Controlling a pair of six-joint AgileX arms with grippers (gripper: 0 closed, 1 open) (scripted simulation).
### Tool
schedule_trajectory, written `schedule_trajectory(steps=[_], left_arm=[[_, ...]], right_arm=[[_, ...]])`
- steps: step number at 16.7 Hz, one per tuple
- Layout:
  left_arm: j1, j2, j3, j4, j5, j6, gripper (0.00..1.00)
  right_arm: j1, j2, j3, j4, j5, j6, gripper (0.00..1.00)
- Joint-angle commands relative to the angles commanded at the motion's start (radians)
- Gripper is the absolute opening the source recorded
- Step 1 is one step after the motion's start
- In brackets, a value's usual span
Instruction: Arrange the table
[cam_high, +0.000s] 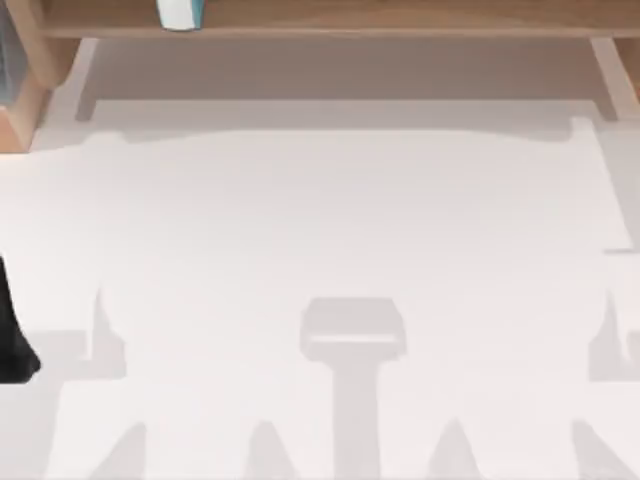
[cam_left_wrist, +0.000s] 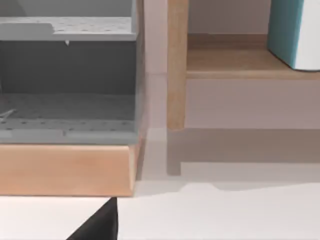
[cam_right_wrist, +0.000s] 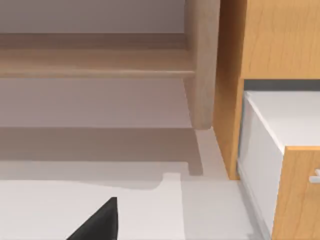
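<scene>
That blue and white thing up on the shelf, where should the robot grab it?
Probably round the flat sides of the teal and white box, coming from the front, open side of the wooden shelf. It stands upright on the board, as the left wrist view shows, with a post to one side. Its top is out of view, so a side grip is a guess.

We see a light-brown wooden shelf frame (cam_high: 330, 30) spanning the table's far edge, a teal-and-white object (cam_high: 181, 13) standing on its board, a grey perforated rack (cam_left_wrist: 67, 80) at the left end.
</scene>
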Motion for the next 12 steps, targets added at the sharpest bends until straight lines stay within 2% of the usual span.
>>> schedule_trajectory(steps=[6,12], left_arm=[[0.0,0.0,0.0,0.0,0.0,0.0,1.0],[0.0,0.0,0.0,0.0,0.0,0.0,1.0]], right_arm=[[-0.032,0.101,0.099,-0.092,0.004,0.001,1.0],[-0.141,0.558,0.54,-0.42,0.024,-0.003,1.0]])
